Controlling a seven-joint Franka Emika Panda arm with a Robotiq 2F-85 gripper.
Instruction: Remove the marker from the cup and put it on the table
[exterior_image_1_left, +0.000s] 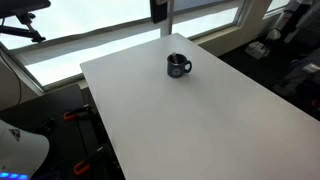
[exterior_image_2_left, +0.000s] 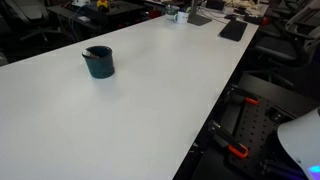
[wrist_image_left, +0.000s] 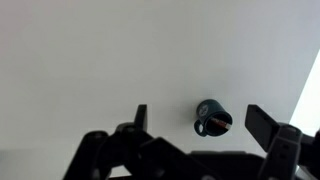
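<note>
- While the gripper (wrist_image_left: 196, 113) hangs well above the table (exterior_image_1_left: 200, 125), jaws spread wide and empty, the marker (wrist_image_left: 219, 122) sits inside the upright cup (wrist_image_left: 209, 117).
- Likely hazard: an off-centre descent could strike the rim, tipping the cup, or pinch its wall instead of the slim marker.
</note>
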